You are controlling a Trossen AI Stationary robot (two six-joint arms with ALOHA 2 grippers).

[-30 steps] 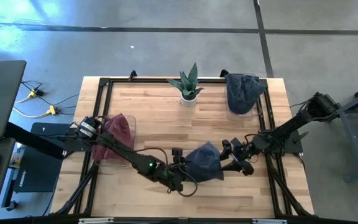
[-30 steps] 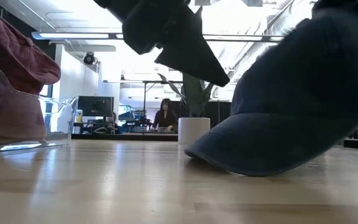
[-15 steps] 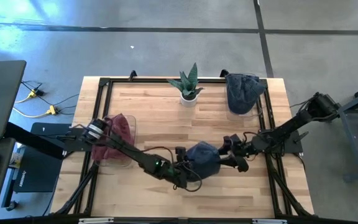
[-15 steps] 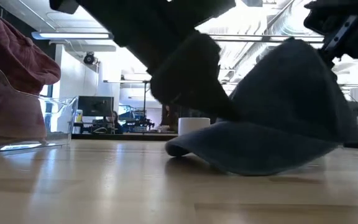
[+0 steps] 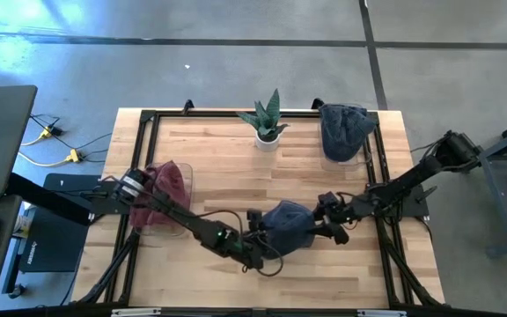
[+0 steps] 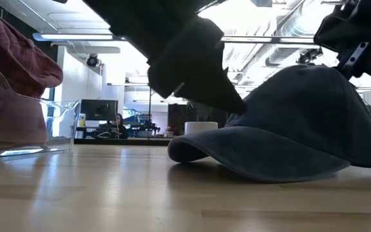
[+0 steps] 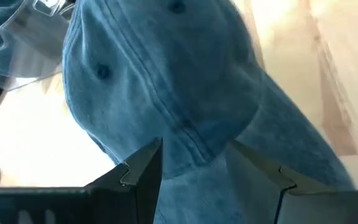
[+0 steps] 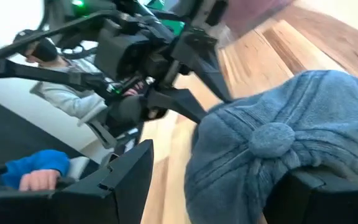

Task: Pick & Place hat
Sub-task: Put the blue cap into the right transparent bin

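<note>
Hat (image 5: 289, 226) sat flat on table (image 5: 218, 167) | left gripper (image 5: 255, 238) half-open astride brim | right gripper (image 5: 326, 220) wide, empty, beside crown | advised: close squarely, lift slowly

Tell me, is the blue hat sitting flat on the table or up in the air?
Flat on the table. In the low view the blue hat rests its brim and rim on the wooden table, with no gap underneath.
</note>
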